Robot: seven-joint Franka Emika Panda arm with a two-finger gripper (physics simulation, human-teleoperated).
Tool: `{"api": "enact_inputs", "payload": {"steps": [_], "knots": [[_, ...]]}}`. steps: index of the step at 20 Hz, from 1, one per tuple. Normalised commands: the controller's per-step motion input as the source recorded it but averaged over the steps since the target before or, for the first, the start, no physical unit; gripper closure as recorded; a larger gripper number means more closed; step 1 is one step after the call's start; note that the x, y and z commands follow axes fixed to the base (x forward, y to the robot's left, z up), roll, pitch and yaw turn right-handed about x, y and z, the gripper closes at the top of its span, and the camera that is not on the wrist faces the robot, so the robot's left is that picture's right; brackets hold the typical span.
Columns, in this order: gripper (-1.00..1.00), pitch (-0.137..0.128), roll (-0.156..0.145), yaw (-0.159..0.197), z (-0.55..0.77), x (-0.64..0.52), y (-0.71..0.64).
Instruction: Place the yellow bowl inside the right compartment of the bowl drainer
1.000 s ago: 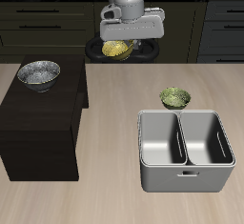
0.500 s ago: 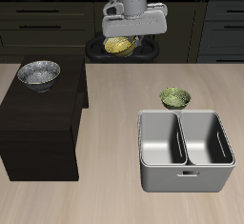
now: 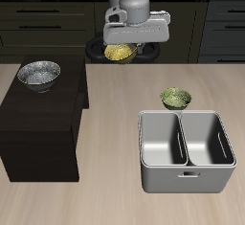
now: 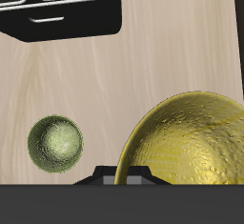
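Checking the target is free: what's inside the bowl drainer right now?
Both wells of the bowl drainer look empty; only grey walls and floors show. The yellow bowl hangs in the gripper, far back. The near walls hide part of each floor.

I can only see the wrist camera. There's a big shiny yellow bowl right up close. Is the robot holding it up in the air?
Observer: Yes. The outside camera shows the gripper holding the small round yellow bowl high above the back of the table.
Operator: Is anything else on the table that I can't see?
Observer: A larger silver-grey speckled bowl sits on a dark box.
Operator: Is anything inside the big grey metal bowl drainer?
Observer: No. The bowl drainer shows both wells bare.
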Motion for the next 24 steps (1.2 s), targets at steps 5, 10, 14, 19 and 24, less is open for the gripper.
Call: {"api": "enact_inputs", "payload": {"steps": [5,10,14,19,24], "knots": [[1.00,0.003,-0.019,0.037,0.14,0.31,0.19],[1.00,0.009,-0.024,0.034,0.09,0.31,0.26],[1.00,-0.013,-0.033,0.027,0.13,0.31,0.15],[1.00,-0.005,-0.025,0.011,0.06,0.26,0.00],[1.00,-0.001,-0.042,0.009,0.07,0.42,0.06]]}}
